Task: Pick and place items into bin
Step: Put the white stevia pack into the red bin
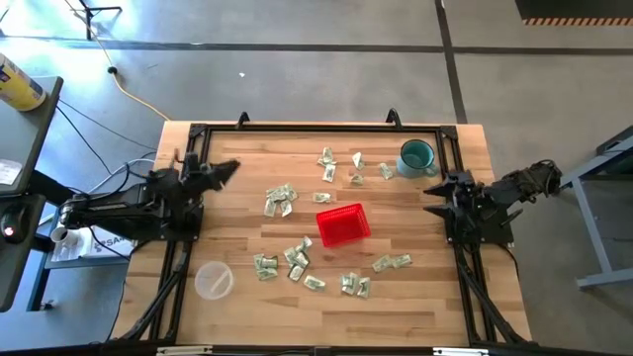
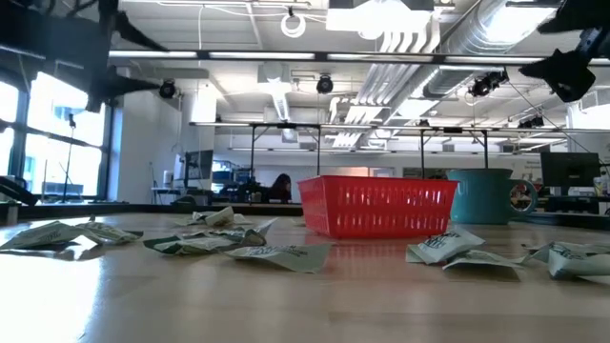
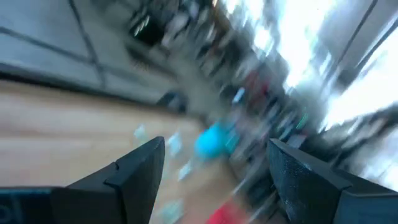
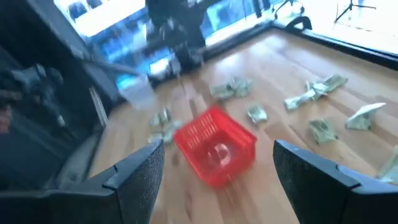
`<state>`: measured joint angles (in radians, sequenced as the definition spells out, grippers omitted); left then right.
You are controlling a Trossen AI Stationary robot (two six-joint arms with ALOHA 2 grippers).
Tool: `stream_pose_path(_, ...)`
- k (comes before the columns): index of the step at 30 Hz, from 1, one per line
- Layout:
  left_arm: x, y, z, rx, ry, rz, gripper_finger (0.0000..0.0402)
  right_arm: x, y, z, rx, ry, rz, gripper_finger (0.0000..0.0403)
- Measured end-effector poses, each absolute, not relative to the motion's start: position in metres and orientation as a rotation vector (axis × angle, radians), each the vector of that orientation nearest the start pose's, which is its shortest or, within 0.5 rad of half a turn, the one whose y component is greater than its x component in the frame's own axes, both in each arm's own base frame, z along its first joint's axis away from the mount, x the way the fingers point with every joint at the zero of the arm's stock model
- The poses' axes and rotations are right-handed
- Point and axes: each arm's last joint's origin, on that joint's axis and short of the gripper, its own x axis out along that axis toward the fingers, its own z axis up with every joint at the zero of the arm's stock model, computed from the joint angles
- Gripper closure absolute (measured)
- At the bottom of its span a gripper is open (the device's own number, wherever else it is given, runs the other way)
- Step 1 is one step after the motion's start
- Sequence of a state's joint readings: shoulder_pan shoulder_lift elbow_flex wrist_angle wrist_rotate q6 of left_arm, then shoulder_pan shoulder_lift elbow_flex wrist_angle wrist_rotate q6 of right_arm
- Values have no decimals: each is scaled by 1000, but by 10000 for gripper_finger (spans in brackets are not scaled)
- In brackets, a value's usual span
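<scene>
1. The left gripper (image 1: 229,168), fingers spread and empty, hovers at the table's left edge; the right gripper (image 1: 431,196), likewise spread, at the right edge.
2. Between them sits the small red mesh plastic basket (image 1: 343,224), well apart from both.
3. Pale green-and-white wrinkly packets (image 1: 280,201) lie scattered around it.

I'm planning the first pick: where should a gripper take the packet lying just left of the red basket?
Probably from straight above, fingers closing across the packet at its raised wrinkles: it lies flat on the table, apart from the red basket, so side access looks poor.
</scene>
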<state>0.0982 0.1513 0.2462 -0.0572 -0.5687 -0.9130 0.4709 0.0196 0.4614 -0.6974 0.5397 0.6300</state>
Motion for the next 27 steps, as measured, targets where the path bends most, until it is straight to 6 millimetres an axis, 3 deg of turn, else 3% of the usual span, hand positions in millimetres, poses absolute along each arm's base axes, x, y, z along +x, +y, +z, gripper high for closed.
stream_pose_path(5,85,24,246,-934,-510,532,85,46,2,261,687,-34,-250,111)
stream_pose_path(10,85,23,249,-942,-516,469,86,32,-15,313,1080,-663,-589,111)
stream_pose_path(12,85,23,250,-944,-526,464,87,25,-17,332,1018,-765,-486,111)
stream_pose_path(15,85,23,250,-944,-525,464,87,35,-5,356,738,-873,-198,111)
stream_pose_path(16,85,23,250,-943,-524,465,87,43,0,365,640,-884,-150,111)
stream_pose_path(18,85,23,249,-942,-523,472,87,57,6,382,563,-855,-218,111)
stream_pose_path(23,84,24,249,-942,-539,503,87,89,10,416,343,-526,-718,111)
stream_pose_path(25,85,24,249,-941,-538,503,87,111,16,423,243,-392,-832,111)
stream_pose_path(27,85,24,249,-940,-531,507,87,137,19,424,203,-200,-1110,111)
